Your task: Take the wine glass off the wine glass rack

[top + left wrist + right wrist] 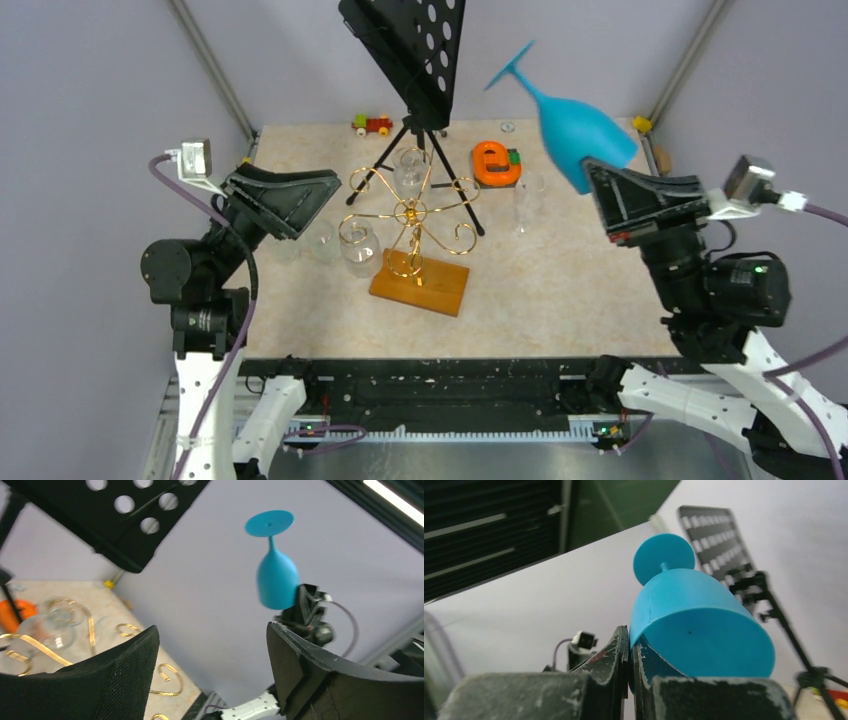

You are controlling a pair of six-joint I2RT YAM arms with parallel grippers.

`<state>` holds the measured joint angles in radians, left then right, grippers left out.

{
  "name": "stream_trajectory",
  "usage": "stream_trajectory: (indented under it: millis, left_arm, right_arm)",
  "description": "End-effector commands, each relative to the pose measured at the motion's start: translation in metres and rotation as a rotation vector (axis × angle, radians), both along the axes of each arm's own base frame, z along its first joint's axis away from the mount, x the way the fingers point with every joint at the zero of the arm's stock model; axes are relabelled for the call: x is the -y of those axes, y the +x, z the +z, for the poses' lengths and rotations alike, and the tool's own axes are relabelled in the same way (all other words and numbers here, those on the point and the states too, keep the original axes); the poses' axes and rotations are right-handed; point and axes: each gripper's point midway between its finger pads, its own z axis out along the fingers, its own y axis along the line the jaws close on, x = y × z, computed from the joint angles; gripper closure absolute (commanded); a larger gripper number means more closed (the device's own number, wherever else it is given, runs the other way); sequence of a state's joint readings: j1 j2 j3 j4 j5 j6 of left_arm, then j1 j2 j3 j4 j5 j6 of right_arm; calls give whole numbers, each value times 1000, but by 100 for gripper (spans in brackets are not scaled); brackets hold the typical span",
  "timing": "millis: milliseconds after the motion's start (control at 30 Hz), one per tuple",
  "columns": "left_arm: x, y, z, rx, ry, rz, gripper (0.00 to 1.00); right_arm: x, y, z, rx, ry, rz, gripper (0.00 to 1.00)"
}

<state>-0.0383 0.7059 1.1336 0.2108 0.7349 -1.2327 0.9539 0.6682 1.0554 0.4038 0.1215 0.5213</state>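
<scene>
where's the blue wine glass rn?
Top view, upper right: blue wine glass held aloft foot-up, rim pinched in the right claw, right of the music stand, clear of the gold rack.

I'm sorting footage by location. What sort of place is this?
Probably a robot lab test cell, not a home: plain grey panels wall in the table, the left arm and right arm stand at its edge, and the props mismatch: music stand, toy train, wine glass rack.

Matt blue wine glass (585,135), glossy gold wire rack (410,212), wooden base (420,283)
</scene>
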Motion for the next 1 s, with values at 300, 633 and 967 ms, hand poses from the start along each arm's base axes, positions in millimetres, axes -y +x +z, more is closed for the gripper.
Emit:
stream_trajectory:
  millis: [300,633,967]
  left_arm:
    - [-34,31,-53,-58,298,368,19]
    - [-39,26,-55,-55,319,398,19]
    - [-41,23,-61,-62,337,410,19]
  right_arm:
    - [167,81,-109,-679,-355,-1110,100]
    - [152,130,-142,-722,-754,-1209,100]
    - [138,228,-265,-989,-1036,-841,100]
